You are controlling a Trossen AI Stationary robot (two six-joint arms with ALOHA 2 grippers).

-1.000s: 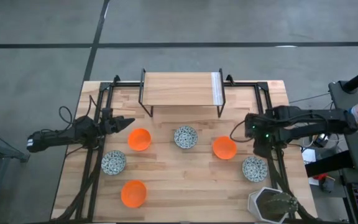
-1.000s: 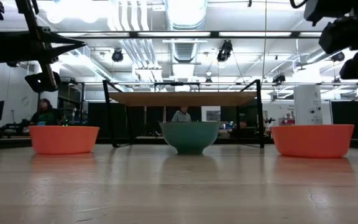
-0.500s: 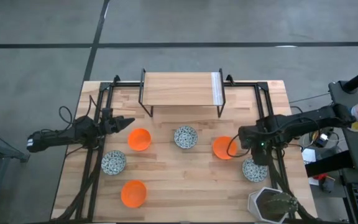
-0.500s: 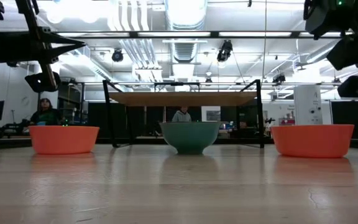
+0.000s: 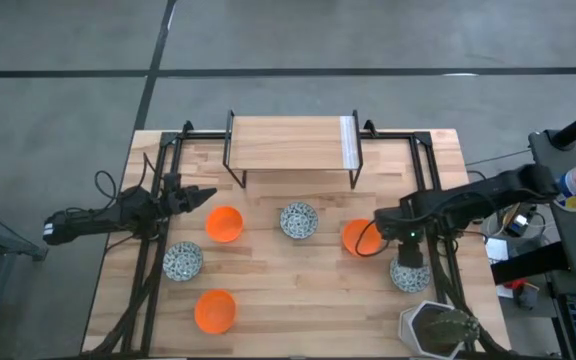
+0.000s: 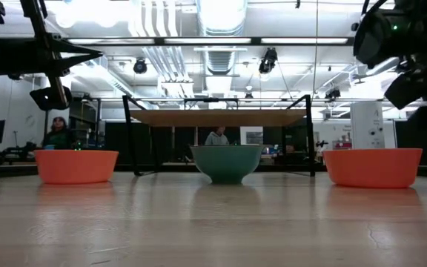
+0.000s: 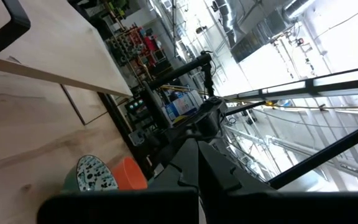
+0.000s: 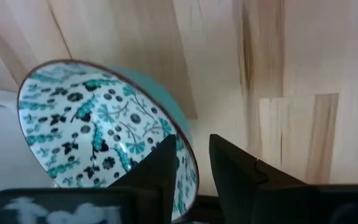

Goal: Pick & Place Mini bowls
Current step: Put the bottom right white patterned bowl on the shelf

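The right gripper [image 8: 193, 163] hangs over the patterned bowl [image 8: 98, 127] at the right edge of the surface [image 5: 298, 300], jaws straddling its rim, one inside and one outside, apart; whether they touch the rim is hard to tell. The bowl sits upright, mouth up, round with no long axis. The left gripper [image 5: 206, 196], jaws together, hovers beside an orange bowl [image 5: 224, 224].

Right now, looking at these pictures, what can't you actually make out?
- Patterned bowl on the right: in the high view the right hand covers part of it. The right wrist view cuts off its near rim, so an actual grip is unclear.
- Front three bowls: missing from the low view.
- White pot: cut by the high view's bottom edge.
- People behind the table: too small in the low view.
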